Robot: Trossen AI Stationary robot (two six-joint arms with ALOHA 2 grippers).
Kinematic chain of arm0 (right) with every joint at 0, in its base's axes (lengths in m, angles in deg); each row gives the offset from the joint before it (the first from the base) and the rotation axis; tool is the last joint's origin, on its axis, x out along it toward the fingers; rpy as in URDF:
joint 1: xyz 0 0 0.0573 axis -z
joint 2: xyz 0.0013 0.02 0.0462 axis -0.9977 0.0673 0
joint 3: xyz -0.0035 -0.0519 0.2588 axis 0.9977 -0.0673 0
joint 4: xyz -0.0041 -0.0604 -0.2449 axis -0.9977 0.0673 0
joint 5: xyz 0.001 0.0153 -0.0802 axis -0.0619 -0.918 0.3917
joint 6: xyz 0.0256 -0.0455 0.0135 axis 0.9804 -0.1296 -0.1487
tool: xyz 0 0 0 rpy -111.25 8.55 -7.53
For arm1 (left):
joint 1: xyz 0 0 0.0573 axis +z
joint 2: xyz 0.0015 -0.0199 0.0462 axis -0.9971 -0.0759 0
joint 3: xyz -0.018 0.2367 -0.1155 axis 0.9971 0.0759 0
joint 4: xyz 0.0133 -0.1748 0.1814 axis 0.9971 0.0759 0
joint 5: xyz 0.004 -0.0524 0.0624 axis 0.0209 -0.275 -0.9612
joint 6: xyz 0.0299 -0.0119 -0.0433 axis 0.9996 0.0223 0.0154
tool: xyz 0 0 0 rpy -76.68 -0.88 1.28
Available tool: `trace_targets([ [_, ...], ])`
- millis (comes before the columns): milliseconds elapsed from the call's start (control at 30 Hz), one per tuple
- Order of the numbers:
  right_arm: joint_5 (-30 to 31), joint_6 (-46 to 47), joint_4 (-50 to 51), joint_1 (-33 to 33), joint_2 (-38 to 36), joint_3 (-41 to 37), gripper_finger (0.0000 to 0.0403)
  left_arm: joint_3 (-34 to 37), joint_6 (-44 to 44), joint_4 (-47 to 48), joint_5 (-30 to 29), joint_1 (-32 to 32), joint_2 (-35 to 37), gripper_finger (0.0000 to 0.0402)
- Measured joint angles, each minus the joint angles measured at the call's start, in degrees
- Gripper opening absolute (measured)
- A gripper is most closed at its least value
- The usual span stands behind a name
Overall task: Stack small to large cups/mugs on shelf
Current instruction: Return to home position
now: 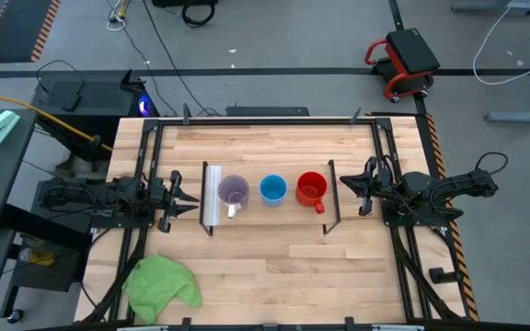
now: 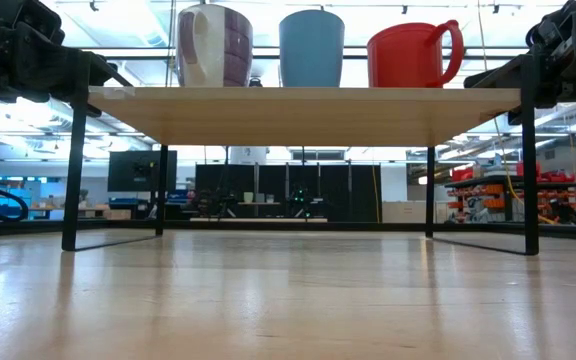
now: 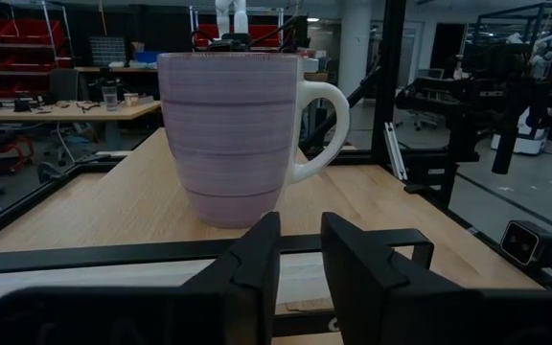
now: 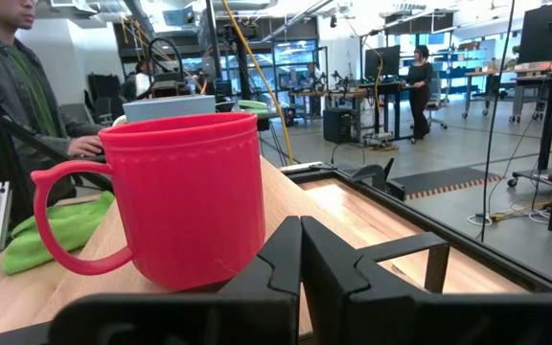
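Three cups stand upright in a row on the low light-wood shelf. The purple mug with a white handle is at its left end. The light-blue cup is in the middle. The red mug is at the right end, its handle toward the near edge. My left gripper hovers just left of the shelf, facing the purple mug; a narrow gap shows between its fingers. My right gripper hovers just right of the shelf, shut, facing the red mug.
A green cloth lies on the table near the front left corner. The shelf stands on thin black end frames with open room beneath it. In the right wrist view a person stands beyond the table.
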Motion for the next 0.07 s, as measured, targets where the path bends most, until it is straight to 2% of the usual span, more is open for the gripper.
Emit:
trace_targets([
  [67, 0.0, 0.0, 0.0, 0.0, 0.0, 0.0, 0.0015, 0.0, 0.0, 0.01, 0.02, 0.0, 0.0, 0.0088],
])
